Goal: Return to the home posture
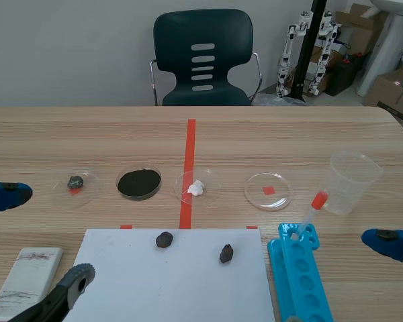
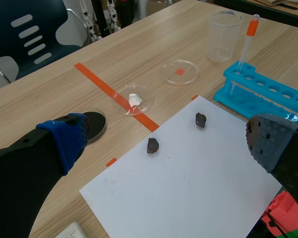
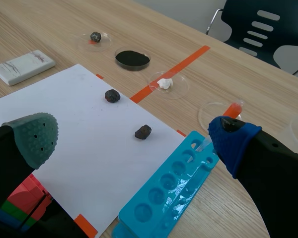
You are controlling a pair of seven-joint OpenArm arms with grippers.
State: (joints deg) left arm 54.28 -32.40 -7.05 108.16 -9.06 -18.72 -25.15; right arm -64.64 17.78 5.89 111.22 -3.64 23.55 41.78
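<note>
My left gripper (image 2: 166,144) is open and well above the left part of the table, its blue pad (image 1: 7,194) and grey pad (image 1: 79,276) wide apart. Nothing is between its fingers; a white paper sheet (image 2: 188,183) with two dark stones (image 2: 153,145) (image 2: 200,119) lies ahead of it. My right gripper (image 3: 134,141) is open too and holds nothing. Its blue pad (image 1: 388,243) hangs by the table's right edge, beside the blue tube rack (image 1: 302,275).
Beyond the sheet stand several petri dishes: one with a stone (image 1: 75,182), one with black powder (image 1: 139,182), one with a white lump (image 1: 197,188), one without contents (image 1: 269,190). A plastic beaker (image 1: 352,181), a pipette (image 1: 312,211), a white block (image 1: 27,272), a chair (image 1: 203,60).
</note>
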